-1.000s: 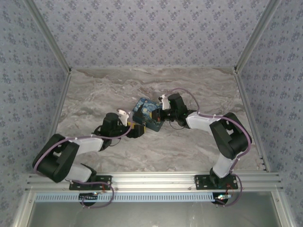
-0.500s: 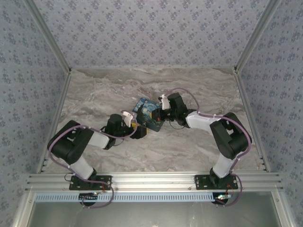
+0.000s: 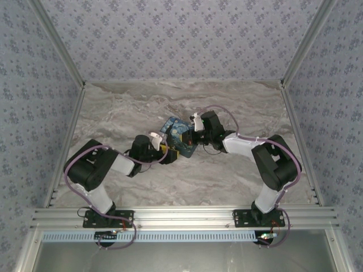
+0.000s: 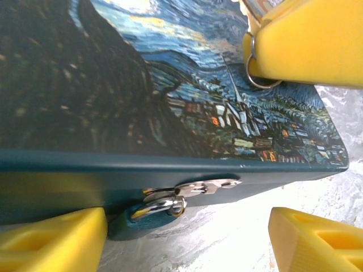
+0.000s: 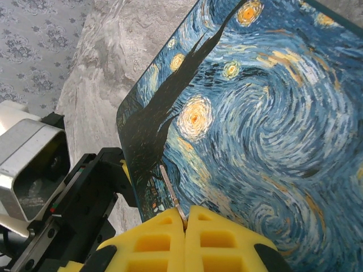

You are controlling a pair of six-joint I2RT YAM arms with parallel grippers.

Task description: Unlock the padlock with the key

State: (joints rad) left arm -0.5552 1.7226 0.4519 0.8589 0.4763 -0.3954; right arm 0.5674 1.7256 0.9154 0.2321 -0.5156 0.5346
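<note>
L gripper (image 4: 187, 243) has jaws apart, flanking the padlock (image 4: 154, 211), which hangs off the hasp (image 4: 207, 186) of the box (image 4: 85, 85). R gripper (image 5: 185, 218) is pinched on the key (image 5: 170, 190), over the box top. You're prob. at the bracing step: next, clamp the lock body, then aim the key tip at the keyhole.

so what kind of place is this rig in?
Looks like a purpose-built lab test cell, not a real room: blue floral-patterned wall panels box in three sides, with a grey marble-patterned tabletop and a silver aluminium extrusion rail along the near edge.
</note>
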